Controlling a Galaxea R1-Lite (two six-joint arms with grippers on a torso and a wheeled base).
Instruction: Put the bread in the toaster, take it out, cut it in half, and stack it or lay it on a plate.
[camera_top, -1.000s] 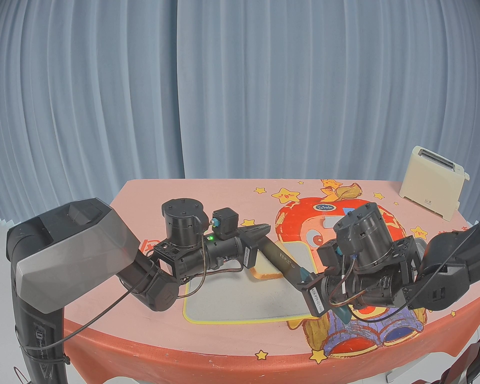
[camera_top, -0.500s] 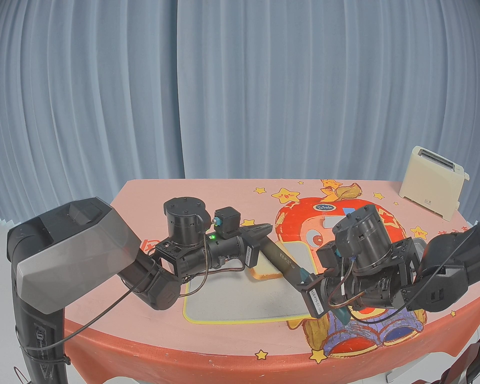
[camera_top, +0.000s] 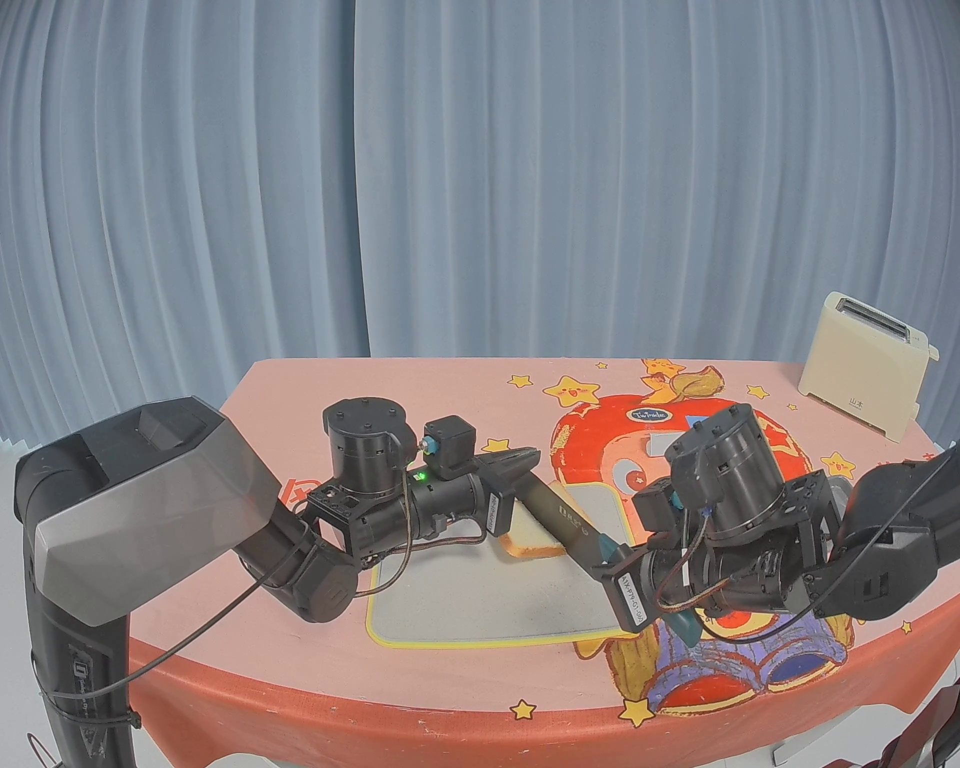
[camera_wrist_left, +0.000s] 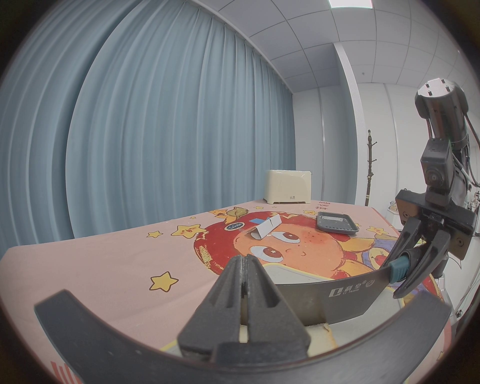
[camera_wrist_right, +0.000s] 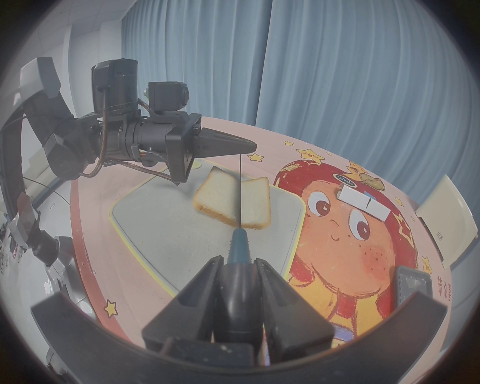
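The pale, brown-crusted slice of bread (camera_wrist_right: 215, 197) lies flat in the far right part of the grey cutting mat with a yellow rim (camera_wrist_right: 165, 225). It sits close to the mat's edge beside the cartoon face. There's plenty of bare mat on the near side and toward the robot's left. The slice looks soft and white on top, with a thin crust around it. Its longer side runs crosswise to the blade. In the head view only a corner of the bread (camera_top: 530, 546) peeks out under the tools.

Across its middle stands the dark-bladed knife with a teal handle (camera_wrist_right: 239, 247), blade on edge. It runs from the near right toward the far left, tip end just beside the left gripper (camera_wrist_right: 240, 146). That gripper's jaws are pressed together, pointed over the slice's far edge. Whether they touch it cannot be told.

The right gripper (camera_wrist_right: 238, 267) has its jaws clamped on the knife handle, low over the mat's right rim.

Further out, a dark rectangular tray (camera_wrist_left: 337, 222) rests on the pink cartoon tablecloth (camera_top: 300, 400), well apart from the mat. The cream toaster (camera_top: 865, 365) stands at the far right corner, near the table's edge.
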